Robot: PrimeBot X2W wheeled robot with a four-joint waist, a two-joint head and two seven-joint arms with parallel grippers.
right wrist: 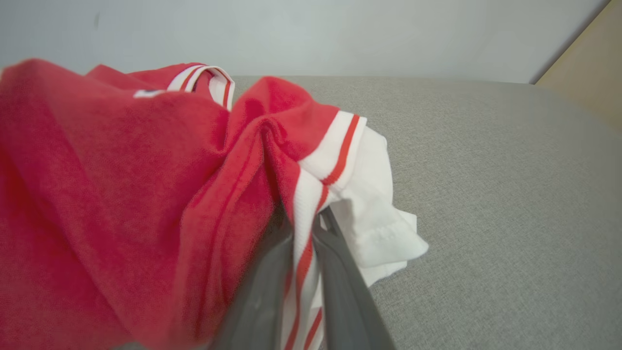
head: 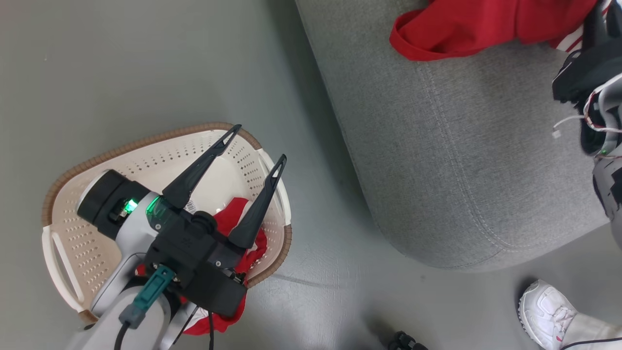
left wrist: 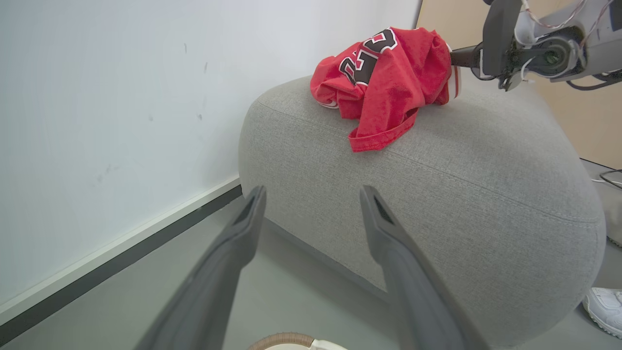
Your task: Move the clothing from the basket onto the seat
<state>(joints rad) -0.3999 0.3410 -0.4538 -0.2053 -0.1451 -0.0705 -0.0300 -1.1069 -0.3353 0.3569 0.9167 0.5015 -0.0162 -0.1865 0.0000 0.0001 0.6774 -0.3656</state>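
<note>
"Grey flooring [head: 146,73] ran up to the seat [head: 461,170], correct? How much of the clothing had reached it?"

"One red garment [left wrist: 384,82], the numbered one, lay bunched on top of it. The right gripper [right wrist: 307,218] was pinched tight on its striped white trim, so I'd judge it not yet released."

"And the other piece?"

"The second red garment [head: 233,214] sat crumpled in the basket [head: 87,243], which stood on that flooring beside the seat. The left gripper [head: 260,143] hovered over it, fingers spread wide, holding nothing."

"So roughly halfway?"

"About that. What remained was a release on the right, then a grab, lift and carry on the left."
</note>
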